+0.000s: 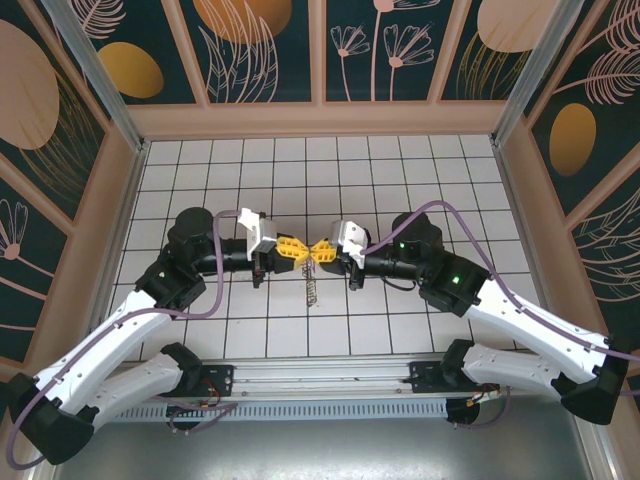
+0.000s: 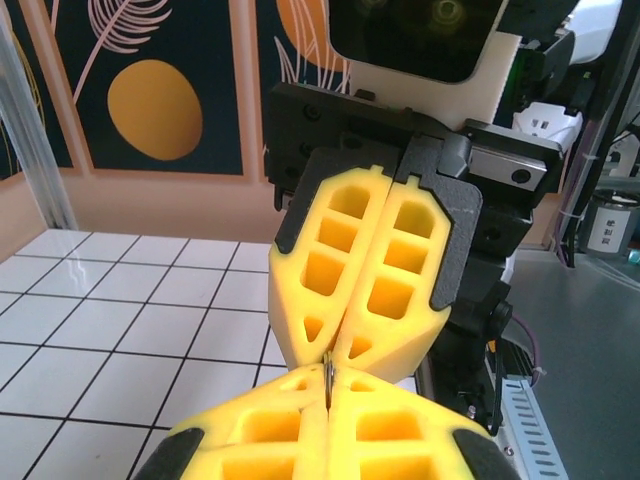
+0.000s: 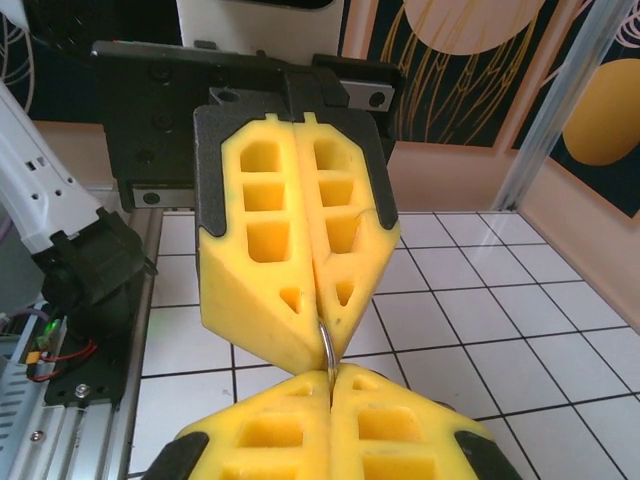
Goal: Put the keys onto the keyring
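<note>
Your left gripper (image 1: 298, 251) and right gripper (image 1: 325, 252) meet tip to tip over the middle of the table (image 1: 400, 170), both arms reaching inward and high. The keyring (image 1: 311, 287) dangles beneath them. The red key is too small to pick out, so I'd judge the threading unfinished. From the left wrist, your left gripper (image 2: 328, 400) and right gripper (image 2: 338, 345) are both clamped on the keyring's thin metal ring (image 2: 328, 378). From the right wrist, that metal ring (image 3: 326, 350) bridges the two closed grippers.

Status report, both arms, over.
Left gripper, right gripper shut tip to tip on one thin metal ring. Keyring cluster just below the tips.
</note>
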You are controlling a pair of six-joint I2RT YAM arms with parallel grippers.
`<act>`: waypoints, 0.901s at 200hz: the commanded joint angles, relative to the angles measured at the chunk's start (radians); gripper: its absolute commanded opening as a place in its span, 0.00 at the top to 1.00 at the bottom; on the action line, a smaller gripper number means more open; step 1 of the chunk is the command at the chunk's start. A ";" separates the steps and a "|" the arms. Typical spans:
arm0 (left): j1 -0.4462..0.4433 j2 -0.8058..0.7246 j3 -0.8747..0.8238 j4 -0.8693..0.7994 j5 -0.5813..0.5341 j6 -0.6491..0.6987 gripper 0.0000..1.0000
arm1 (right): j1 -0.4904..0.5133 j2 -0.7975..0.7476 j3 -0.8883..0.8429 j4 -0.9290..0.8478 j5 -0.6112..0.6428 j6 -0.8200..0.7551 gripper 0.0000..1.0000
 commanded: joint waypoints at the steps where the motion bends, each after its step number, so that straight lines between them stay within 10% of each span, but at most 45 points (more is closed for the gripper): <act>1: -0.003 0.040 0.062 -0.128 -0.090 0.084 0.99 | 0.010 0.010 0.046 -0.041 0.005 -0.063 1.00; 80: -0.004 0.193 0.194 -0.365 -0.223 0.193 0.90 | 0.038 0.165 0.212 -0.227 0.157 -0.153 1.00; 180: -0.003 0.143 0.111 -0.171 -0.183 0.068 1.00 | 0.040 0.083 0.102 -0.118 0.106 -0.064 1.00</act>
